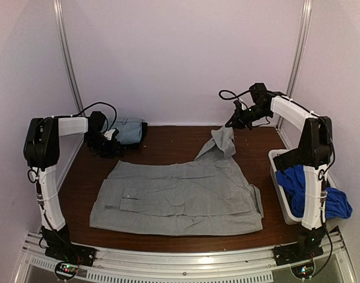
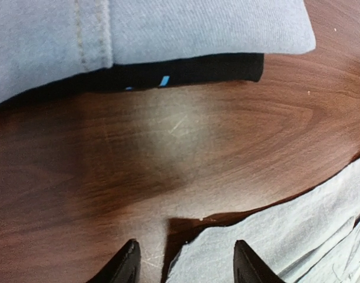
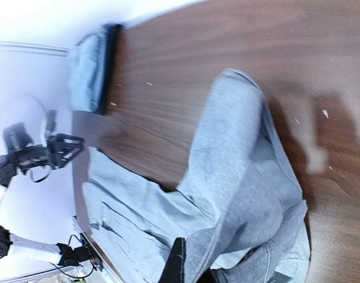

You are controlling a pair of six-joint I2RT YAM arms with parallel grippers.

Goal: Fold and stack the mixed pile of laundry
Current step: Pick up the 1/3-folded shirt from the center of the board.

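A large light grey garment (image 1: 180, 194) lies spread flat across the middle of the table. My right gripper (image 1: 237, 118) is shut on its far right corner (image 1: 224, 141) and holds that part lifted above the table. In the right wrist view the grey cloth (image 3: 244, 177) hangs from the gripper (image 3: 194, 271), with one dark finger (image 3: 177, 262) showing. My left gripper (image 1: 109, 141) is open and empty, low over the garment's far left corner (image 2: 274, 236); its fingertips (image 2: 129, 262) straddle the cloth edge. A royal-blue piece (image 1: 300, 183) lies in the bin.
A folded light grey piece (image 1: 129, 130) lies on a dark piece (image 2: 197, 71) at the back left, just beyond my left gripper. A white plastic bin (image 1: 280, 197) stands at the right table edge. Bare wood (image 2: 168, 147) shows between the folded stack and the spread garment.
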